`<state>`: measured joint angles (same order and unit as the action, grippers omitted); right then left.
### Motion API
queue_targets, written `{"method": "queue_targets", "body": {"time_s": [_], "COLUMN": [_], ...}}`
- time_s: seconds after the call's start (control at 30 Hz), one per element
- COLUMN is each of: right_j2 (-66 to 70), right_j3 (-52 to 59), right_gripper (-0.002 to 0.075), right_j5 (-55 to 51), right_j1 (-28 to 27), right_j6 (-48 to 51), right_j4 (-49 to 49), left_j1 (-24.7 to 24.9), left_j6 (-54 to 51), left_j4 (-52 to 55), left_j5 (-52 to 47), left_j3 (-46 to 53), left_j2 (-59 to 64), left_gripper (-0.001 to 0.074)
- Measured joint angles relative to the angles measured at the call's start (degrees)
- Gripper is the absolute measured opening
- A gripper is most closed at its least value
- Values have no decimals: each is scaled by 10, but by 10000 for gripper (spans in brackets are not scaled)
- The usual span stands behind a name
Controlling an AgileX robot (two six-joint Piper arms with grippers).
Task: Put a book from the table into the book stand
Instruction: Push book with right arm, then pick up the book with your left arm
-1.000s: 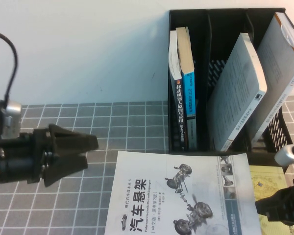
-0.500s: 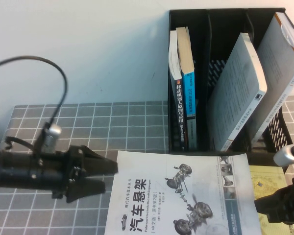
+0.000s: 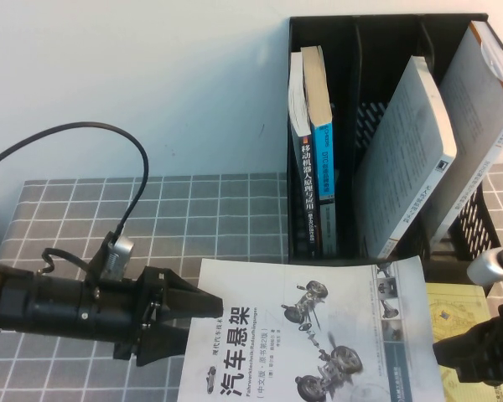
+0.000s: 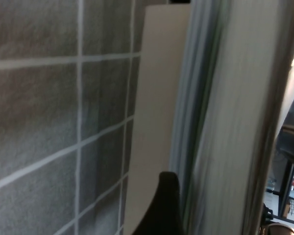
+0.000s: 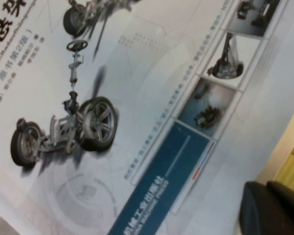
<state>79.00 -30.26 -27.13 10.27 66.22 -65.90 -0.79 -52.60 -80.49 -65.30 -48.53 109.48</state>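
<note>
The book (image 3: 318,335), white with a black title and car-suspension drawings, lies flat on top of other books on the grey checked table (image 3: 193,209) in front of the black book stand (image 3: 377,21). My left gripper (image 3: 199,325) is open at the book's left edge, its upper finger over the cover corner. In the left wrist view one dark finger (image 4: 164,205) lies against the book's page edge (image 4: 235,122). My right gripper (image 3: 454,356) sits at the book's right edge, at the bottom right. In the right wrist view its dark fingertips (image 5: 269,210) are together beside the book cover (image 5: 112,98).
The stand's left slot holds two upright books (image 3: 314,151). A grey-white paperback (image 3: 407,151) leans in the middle slot and another book (image 3: 478,117) in the right slot. A pale yellow-green book (image 3: 461,306) lies under the big book's right side. A cable (image 3: 84,134) arcs over the left arm.
My left arm has moved right across the table until its open fingers reach the book's left edge. The right gripper and the book have stayed put.
</note>
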Motion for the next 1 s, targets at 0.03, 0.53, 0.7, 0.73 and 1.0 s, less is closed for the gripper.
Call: {"method": "queue_targets", "body": {"time_s": [0.03,0.53,0.7,0.73,1.0], "right_j2": [0,0,0,0,0], "right_j3": [0,0,0,0,0], "right_gripper": [-3,-3,-3,-3,-3], "right_j5": [0,5,5,5,2], "right_j1": [0,0,0,0,0], "right_j6": [2,38,41,41,49], "right_j4": [0,-28,-32,-33,-34], "left_j1": [0,40,45,45,33], "left_j6": [-3,-20,-21,-21,-17], "left_j4": [-3,19,28,29,25], "left_j5": [-1,2,11,12,-7], "left_j3": [0,0,0,0,-1], "left_j2": [0,0,0,0,0], "left_gripper": [598,445,298,255,115]}}
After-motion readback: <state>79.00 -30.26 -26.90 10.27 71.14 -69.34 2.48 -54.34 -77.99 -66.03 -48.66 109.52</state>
